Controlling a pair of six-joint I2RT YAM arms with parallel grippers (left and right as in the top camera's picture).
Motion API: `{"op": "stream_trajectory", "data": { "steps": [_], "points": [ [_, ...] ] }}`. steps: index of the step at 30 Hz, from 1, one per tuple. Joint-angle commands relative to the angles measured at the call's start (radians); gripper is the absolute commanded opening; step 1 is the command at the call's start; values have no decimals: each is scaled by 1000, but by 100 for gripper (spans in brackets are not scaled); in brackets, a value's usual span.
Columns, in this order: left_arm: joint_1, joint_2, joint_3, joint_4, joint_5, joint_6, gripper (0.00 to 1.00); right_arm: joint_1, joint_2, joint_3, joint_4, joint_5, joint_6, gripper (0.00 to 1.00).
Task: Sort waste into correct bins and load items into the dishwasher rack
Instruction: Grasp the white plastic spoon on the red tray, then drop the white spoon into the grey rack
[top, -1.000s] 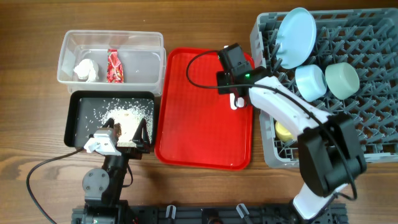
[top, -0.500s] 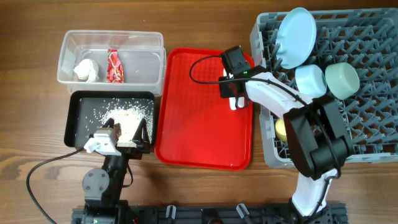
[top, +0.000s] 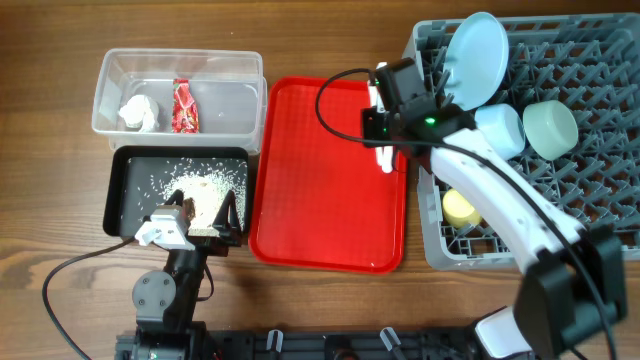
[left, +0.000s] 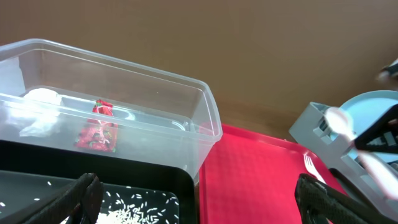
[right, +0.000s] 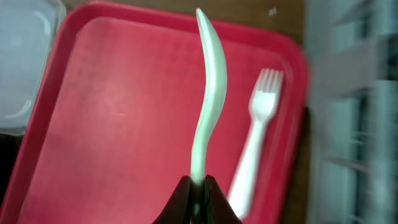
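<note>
Right wrist view, nearest: right gripper (right: 198, 198) clenched on white plastic spoon (right: 206, 106), edge-on, over red tray (right: 112, 124). Farther: white fork (right: 254, 149) flat on tray, beside dishwasher rack (right: 354, 124). Left wrist view: left gripper (left: 196, 186) spread wide over black tray (left: 143, 179) with rice scraps (left: 134, 199). Beyond: clear tub (left: 186, 124) holding napkin (left: 40, 115) and snack wrapper (left: 98, 127).

Bright, even light overhead; right wrist view smears the dishwasher rack (right: 354, 112) (motion blur).

brown wood-grain table (top: 50, 150), evenly lit
</note>
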Motion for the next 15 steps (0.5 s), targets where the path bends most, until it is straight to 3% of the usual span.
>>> {"op": "stream_trajectory", "data": {
  "steps": [1, 7, 12, 13, 14, 15],
  "points": [
    [6, -7, -5, -5, 1, -5, 100, -43, -114, 3, -16, 144, -3, 4],
    [6, -7, -5, -5, 1, -5, 100, -200, -87, -13, 9, 228, -119, 4],
    [6, -7, -5, -5, 1, -5, 100, -233, 18, -13, -2, 123, -211, 4],
    [6, -7, -5, -5, 1, -5, 100, -227, 24, -13, -3, 136, -211, 8],
    [6, -7, -5, -5, 1, -5, 100, -218, 20, -11, 0, 190, -196, 34],
    [6, -7, -5, -5, 1, -5, 100, -214, 14, -8, 0, 194, -191, 43]
  ]
}}
